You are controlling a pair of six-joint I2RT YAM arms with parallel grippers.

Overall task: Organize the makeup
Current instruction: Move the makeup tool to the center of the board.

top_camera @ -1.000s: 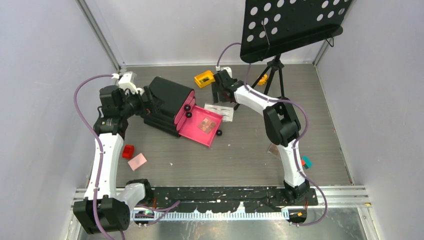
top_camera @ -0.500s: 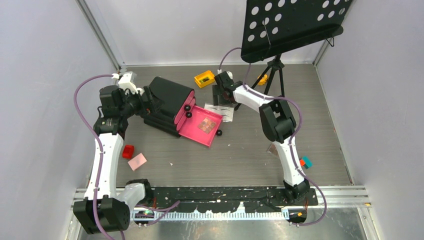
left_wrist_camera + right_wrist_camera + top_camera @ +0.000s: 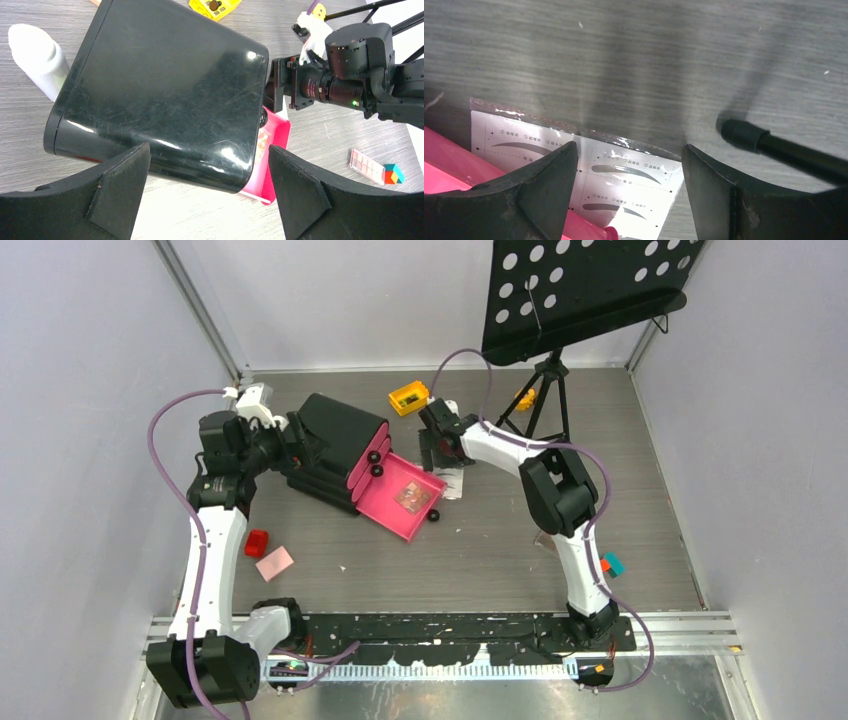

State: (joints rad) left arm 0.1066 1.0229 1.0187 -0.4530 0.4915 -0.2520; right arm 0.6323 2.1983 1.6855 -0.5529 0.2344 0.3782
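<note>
The white eyebrow card (image 3: pixel 634 182) lies flat on the table beside the pulled-out pink drawer (image 3: pixel 395 508). My right gripper (image 3: pixel 626 167) hangs open just above the card, one finger on each side; in the top view this gripper (image 3: pixel 440 435) sits over the card (image 3: pixel 452 480). A brown palette (image 3: pixel 408 495) lies in the drawer. My left gripper (image 3: pixel 209 172) is open at the left end of the black chest (image 3: pixel 160 90), not gripping it. A white bottle (image 3: pixel 37 60) lies left of the chest. A red block (image 3: pixel 257 542) and a pink pad (image 3: pixel 274 563) lie by the left arm.
The black music stand (image 3: pixel 580 290) on its tripod (image 3: pixel 545 395) stands at the back right, one leg (image 3: pixel 779 149) close to my right gripper. A yellow block (image 3: pixel 408 397) lies behind the chest. A palette (image 3: pixel 548 538) and a teal-orange block (image 3: pixel 610 563) lie by the right arm.
My right gripper has moved a little nearer and lower over the eyebrow card, toward the pink drawer. The drawer has shifted slightly. The left arm has not moved.
</note>
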